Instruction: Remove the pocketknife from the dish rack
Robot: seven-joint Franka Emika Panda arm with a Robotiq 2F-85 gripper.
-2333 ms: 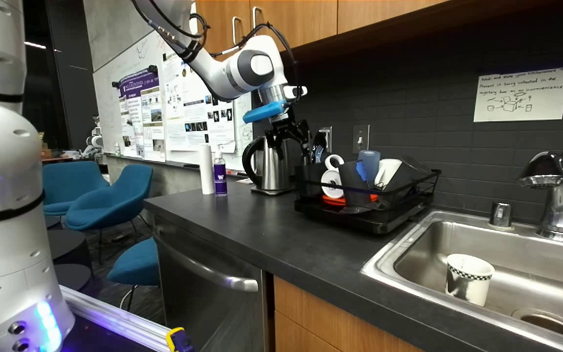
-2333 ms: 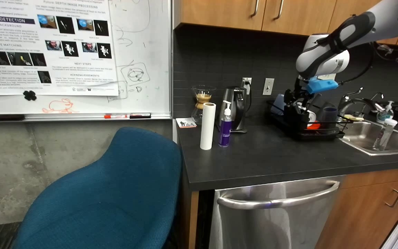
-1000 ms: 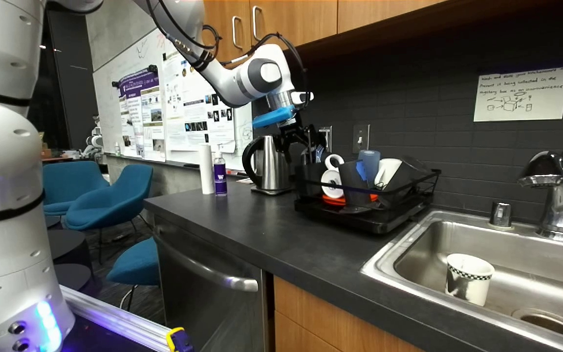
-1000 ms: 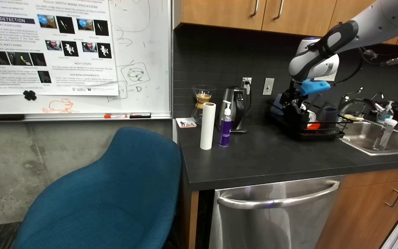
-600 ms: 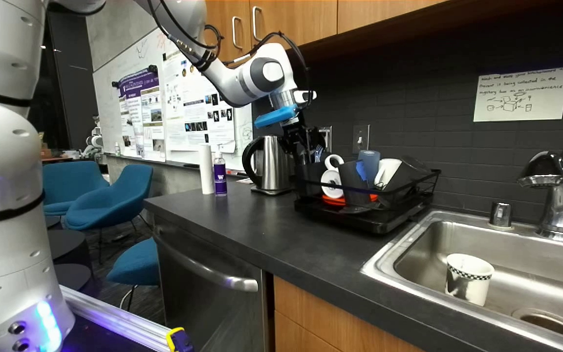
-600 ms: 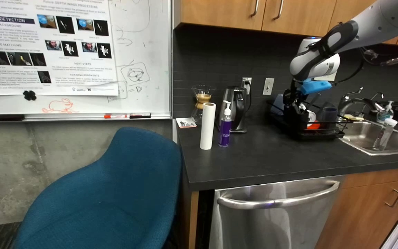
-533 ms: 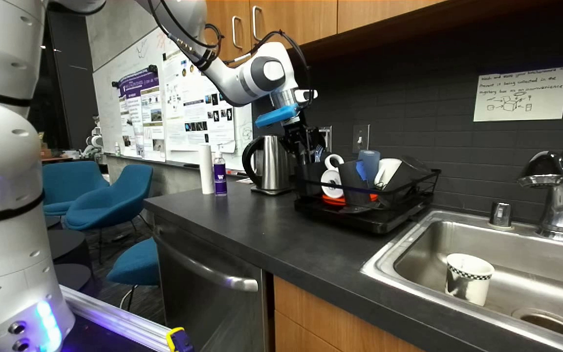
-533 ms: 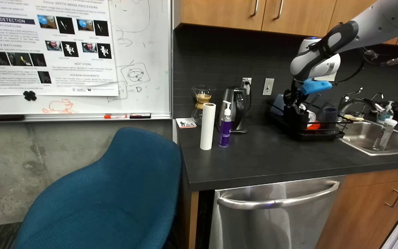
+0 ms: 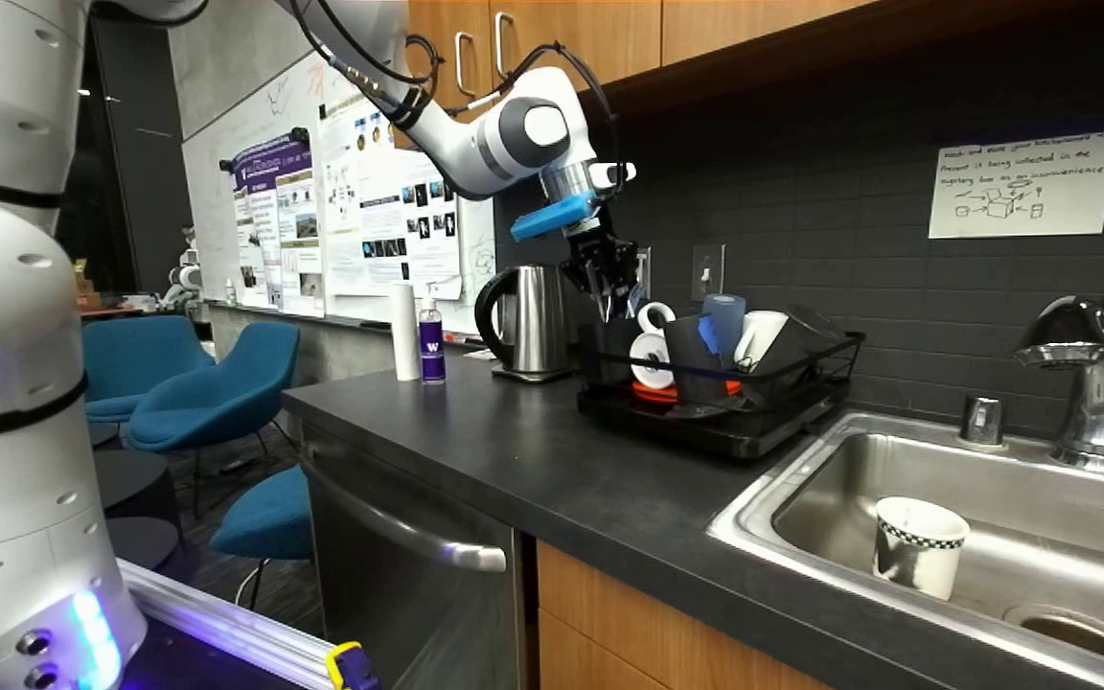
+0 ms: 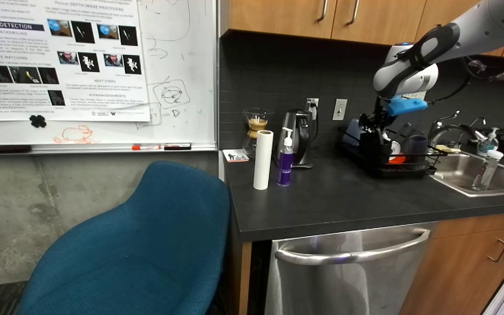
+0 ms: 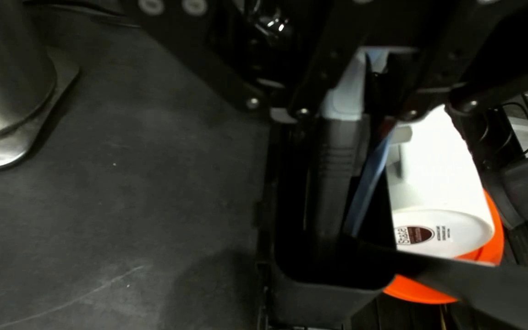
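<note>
The black dish rack [image 9: 748, 436] stands on the counter beside the sink, visible in both exterior views. At its kettle end is a black utensil cup [image 11: 332, 300]. A black ridged handle with a light grey upper part, apparently the pocketknife [image 11: 335, 156], stands upright in that cup. My gripper [image 11: 354, 114] comes in from the top of the wrist view with this handle between its fingers, shut on it; the fingertips' contact is dark and partly hidden. A thin blue utensil [image 11: 368, 178] leans close on the right. In an exterior view, my gripper [image 9: 614, 302] sits just above the cup.
A steel kettle [image 9: 533, 326] stands close to the rack. White mugs, a blue cup [image 9: 724, 326] and an orange plate [image 11: 497, 229] fill the rack. The steel sink [image 9: 763, 522] lies beyond, and wooden cabinets [image 9: 590, 38] hang overhead.
My jaws have come together from wide open around the handle. The arm moved level to the cup, then shifted slightly toward the mugs in the last half second.
</note>
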